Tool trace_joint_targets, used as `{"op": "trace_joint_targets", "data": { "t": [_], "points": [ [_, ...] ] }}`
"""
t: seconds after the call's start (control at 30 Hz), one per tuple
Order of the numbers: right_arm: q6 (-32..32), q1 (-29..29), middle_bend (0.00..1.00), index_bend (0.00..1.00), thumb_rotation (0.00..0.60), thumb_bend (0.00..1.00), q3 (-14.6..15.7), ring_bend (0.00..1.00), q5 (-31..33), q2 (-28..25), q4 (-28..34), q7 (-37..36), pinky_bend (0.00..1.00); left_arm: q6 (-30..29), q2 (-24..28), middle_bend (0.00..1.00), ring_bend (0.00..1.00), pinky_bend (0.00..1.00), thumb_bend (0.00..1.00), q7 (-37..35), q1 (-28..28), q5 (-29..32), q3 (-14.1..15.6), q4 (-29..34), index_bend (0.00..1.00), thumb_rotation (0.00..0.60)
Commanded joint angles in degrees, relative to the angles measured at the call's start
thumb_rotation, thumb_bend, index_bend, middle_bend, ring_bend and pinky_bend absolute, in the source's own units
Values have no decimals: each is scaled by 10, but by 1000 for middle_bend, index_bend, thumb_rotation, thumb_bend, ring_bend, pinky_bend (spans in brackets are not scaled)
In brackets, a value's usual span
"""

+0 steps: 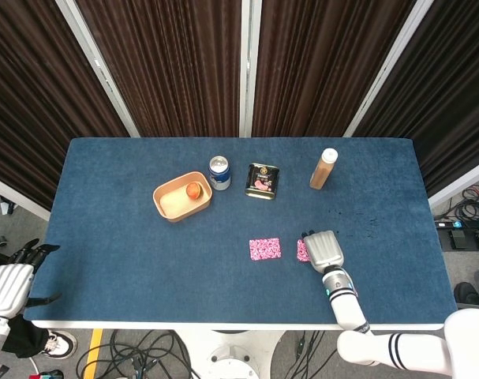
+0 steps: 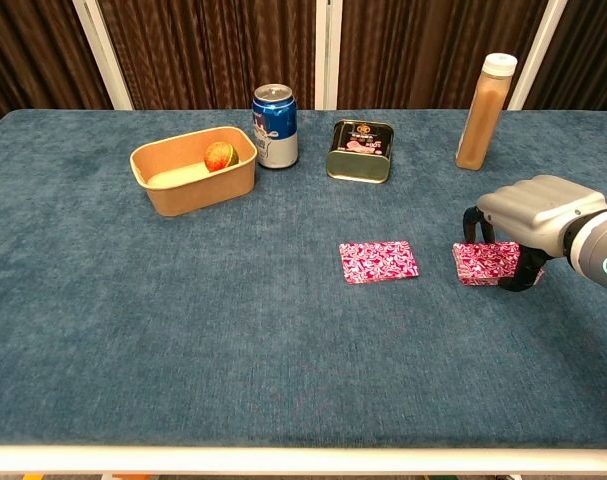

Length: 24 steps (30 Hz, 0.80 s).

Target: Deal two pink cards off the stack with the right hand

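A small stack of pink patterned cards (image 1: 302,251) (image 2: 486,262) lies right of the table's centre. My right hand (image 1: 324,251) (image 2: 543,210) arches over it. Two fingers come down at the stack's far edge and the thumb at its near right corner, all touching it. The palm hides most of the stack in the head view. One single pink card (image 1: 265,249) (image 2: 379,261) lies flat on the cloth just left of the stack. My left hand (image 1: 10,284) hangs off the table's near left corner, fingers apart and holding nothing.
Along the back stand a tan bowl (image 1: 170,207) (image 2: 193,190) with a small fruit in it, a blue can (image 1: 219,172) (image 2: 275,125), a dark tin (image 1: 263,181) (image 2: 359,150) and a brown bottle (image 1: 324,168) (image 2: 482,110). Blue cloth covers the table.
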State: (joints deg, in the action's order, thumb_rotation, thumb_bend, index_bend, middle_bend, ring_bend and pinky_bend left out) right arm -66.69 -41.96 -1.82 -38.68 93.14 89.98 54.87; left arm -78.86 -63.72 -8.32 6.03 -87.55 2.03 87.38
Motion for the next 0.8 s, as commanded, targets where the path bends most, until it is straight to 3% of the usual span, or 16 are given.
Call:
{"op": "trace_joint_targets", "data": {
  "t": [0.03,0.8],
  "points": [
    [-1,1,360,361,600,206,-1,858,-1,1,-1,0,955,0,0,172,46,191,6,-2,0,0,0,0,187,600],
    [-8,4,391,399,600,214,-12,858,-18,-4,5,-4,956,0,-3,172,46,191,6,-4,-1,0,2,-5,187,600]
  ]
}}
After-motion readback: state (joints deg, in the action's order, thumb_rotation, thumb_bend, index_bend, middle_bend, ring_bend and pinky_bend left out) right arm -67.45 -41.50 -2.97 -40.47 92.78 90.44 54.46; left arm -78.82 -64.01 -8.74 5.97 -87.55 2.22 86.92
